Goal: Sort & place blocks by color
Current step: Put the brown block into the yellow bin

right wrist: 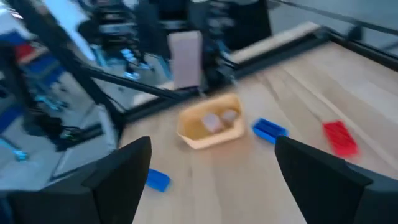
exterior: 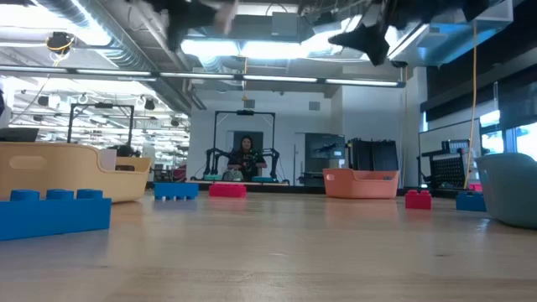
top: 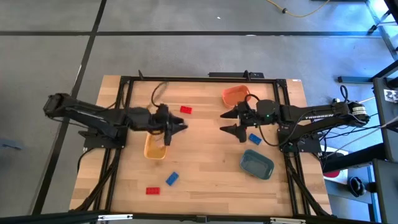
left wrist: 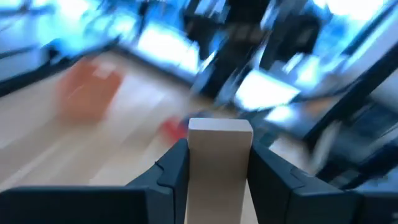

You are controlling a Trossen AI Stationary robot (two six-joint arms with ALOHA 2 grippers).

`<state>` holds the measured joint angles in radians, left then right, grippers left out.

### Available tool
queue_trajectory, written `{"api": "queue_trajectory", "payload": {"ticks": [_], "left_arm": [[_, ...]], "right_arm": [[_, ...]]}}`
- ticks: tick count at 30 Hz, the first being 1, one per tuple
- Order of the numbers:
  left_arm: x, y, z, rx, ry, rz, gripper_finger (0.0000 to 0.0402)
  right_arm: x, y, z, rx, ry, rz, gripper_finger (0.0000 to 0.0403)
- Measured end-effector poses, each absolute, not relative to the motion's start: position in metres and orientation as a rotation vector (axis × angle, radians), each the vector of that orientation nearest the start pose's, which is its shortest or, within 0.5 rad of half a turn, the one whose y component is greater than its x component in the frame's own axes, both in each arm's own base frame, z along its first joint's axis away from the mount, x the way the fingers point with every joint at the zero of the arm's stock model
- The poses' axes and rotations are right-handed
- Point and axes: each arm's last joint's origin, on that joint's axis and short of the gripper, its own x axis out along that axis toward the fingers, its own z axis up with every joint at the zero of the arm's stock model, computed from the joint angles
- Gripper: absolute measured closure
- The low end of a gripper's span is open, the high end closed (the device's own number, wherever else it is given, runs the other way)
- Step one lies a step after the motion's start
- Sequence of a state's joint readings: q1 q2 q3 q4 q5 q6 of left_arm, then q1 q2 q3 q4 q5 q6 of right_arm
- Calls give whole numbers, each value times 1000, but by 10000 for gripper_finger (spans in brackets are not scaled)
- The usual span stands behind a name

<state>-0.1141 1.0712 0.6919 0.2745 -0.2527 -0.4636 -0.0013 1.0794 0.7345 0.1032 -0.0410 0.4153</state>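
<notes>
Left gripper (left wrist: pixel 214 171) clamped on a beige block (left wrist: pixel 219 162), in the air beside the yellow tray (top: pixel 155 148).
Right gripper (top: pixel 238 121) hangs with fingers wide apart, holding nothing, well off to that tray's side; two beige blocks (right wrist: pixel 219 119) lie inside the yellow tray.

Grey floor (top: pixel 186 50), bright ceiling lights (exterior: pixel 252 46)

three trays (top: pixel 155 149), two red blocks (top: pixel 186 110)

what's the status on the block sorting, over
Left tool shut on beige block in the air beside yellow tray. Right tool open, empty. Red and blue blocks loose. Nothing blocking.
</notes>
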Motion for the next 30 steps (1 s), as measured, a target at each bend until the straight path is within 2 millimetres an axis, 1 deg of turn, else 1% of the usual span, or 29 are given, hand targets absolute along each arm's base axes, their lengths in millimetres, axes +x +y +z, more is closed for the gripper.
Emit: {"api": "queue_trajectory", "payload": {"ticks": [3,5,8,12,24,25,27,30], "left_arm": [[235,-9,275,-486,-93,98,286],[232,-6,274,-497,-155,82,286],[232,-7,269,-495,-129,88,286],[232,-9,273,-496,-141,73,286],[233,-10,268,-494,-92,78,286],[233,-12,269,-491,-81,68,286],[236,-15,272,-481,10,31,286],[236,-26,279,-448,296,-12,286]], "right_arm": [[241,3,291,420,210,16,57],[241,3,292,420,200,19,57],[241,3,292,423,193,20,57],[241,3,292,425,197,19,57],[241,3,291,420,202,17,57],[241,3,291,420,202,18,57],[241,3,291,419,202,15,57],[241,2,291,417,198,0,57]]}}
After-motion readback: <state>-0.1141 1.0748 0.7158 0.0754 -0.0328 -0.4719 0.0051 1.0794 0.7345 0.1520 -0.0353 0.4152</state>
